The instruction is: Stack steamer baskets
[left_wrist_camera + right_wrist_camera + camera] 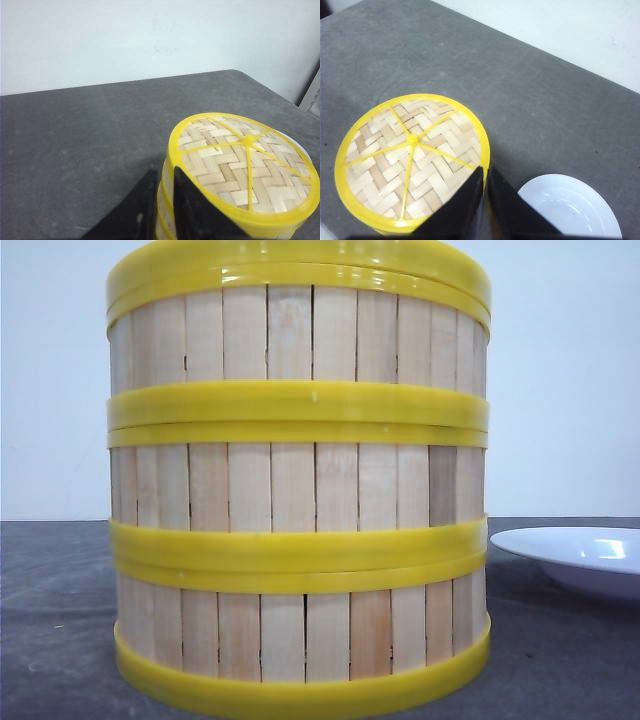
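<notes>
Three steamer baskets stand stacked in one column close to the front camera: bottom basket (pixel 300 635), middle basket (pixel 300 480), top basket (pixel 300 335). A woven-top lid (pixel 300 260) with a yellow rim caps the column. My left gripper (pixel 164 170) is shut on nothing, in the air clear of the lid (pixel 240 160). On another side my right gripper (pixel 485 170) is shut on nothing in the same way. Neither gripper shows in the front view.
A white plate (pixel 575 550) lies on the dark grey table (pixel 50 620) to the right of the stack, also seen as the plate (pixel 570 210) beside my right fingers. A pale wall stands behind the table's far edge.
</notes>
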Available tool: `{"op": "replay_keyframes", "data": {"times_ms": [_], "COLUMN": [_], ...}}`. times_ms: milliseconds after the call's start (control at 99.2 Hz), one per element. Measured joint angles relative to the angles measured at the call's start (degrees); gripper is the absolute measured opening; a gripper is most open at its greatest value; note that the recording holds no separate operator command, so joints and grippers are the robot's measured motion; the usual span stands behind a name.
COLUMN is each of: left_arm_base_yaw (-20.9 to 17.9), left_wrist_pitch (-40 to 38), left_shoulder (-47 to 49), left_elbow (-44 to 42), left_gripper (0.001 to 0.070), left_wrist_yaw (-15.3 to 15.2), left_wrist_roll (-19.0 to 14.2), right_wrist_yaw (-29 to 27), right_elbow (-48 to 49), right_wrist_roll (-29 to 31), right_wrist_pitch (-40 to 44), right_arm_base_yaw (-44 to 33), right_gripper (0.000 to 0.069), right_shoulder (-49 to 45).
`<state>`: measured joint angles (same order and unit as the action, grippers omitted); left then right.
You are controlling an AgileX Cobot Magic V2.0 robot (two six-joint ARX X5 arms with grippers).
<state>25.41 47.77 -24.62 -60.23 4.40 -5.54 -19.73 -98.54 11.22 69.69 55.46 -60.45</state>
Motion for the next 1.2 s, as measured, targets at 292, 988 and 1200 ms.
{"op": "replay_keyframes", "data": {"times_ms": [292,988,1200], "left_arm_base_yaw": [0.00,-9.35,-18.84], "left_wrist_pitch": [0.00,-3.28,-15.34], "left_shoulder": [0.00,1.86,9.44], "left_elbow": [0.00,3.34,19.08], "left_gripper": [0.0032,0.0032,0.0032], "left_wrist_yaw": [0.02,-0.11,-0.26], "left_wrist_roll": [0.00,3.13,3.61], "right_wrist_yaw": [0.00,0.00,0.00], "right_elbow": [0.00,0.00,0.00], "right_wrist_roll": [0.00,0.00,0.00], "right_wrist_pitch": [0.00,-0.02,-0.02], "right_arm_base_yaw": [0.00,0.00,0.00], "right_gripper": [0.0009,0.0009,0.0009], "right_shoulder": [0.00,0.00,0.00]}}
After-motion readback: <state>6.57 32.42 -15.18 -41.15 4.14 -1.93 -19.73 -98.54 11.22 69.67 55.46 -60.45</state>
